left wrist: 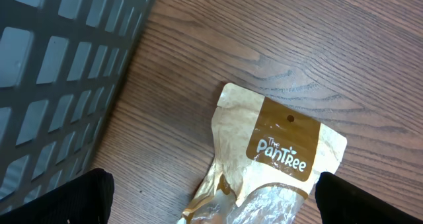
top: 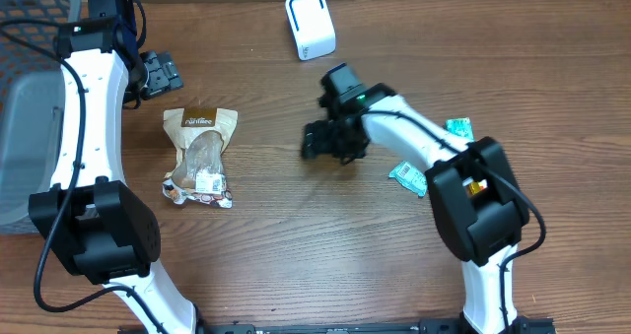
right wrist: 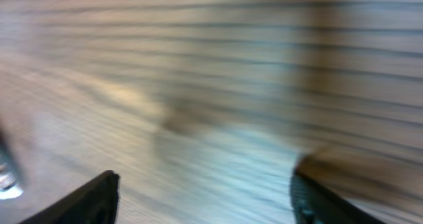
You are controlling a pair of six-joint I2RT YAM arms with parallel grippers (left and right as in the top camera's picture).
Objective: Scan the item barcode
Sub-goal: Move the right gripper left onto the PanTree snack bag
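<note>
Your item, the tan PanTree snack pouch (top: 200, 157), lies flat on the left half of the worktop. Its brown header band points toward the far edge and a white label sits near its near end; from overhead you cannot tell whether that label carries the barcode. Nothing grips the pouch. Your left gripper (top: 161, 75) hovers just beyond the pouch's far-left corner, jaws spread wide and empty. Its wrist camera looks down on the pouch's header, with the two dark fingertips (left wrist: 73, 197) well apart at the bottom corners of the view. Further left, the grey mesh basket (top: 25, 88) sits at the worktop's left edge. Your right gripper (top: 317, 142) is over bare wood near the middle of the worktop, to the right of the pouch and apart from it. Its wrist view is blurred, yet the fingers stand far apart with nothing between them. The white scanner (top: 310, 24) stands by the far edge, beyond the right gripper. Two small teal packets (top: 407, 176) lie toward the right side, beside the right arm.
</note>
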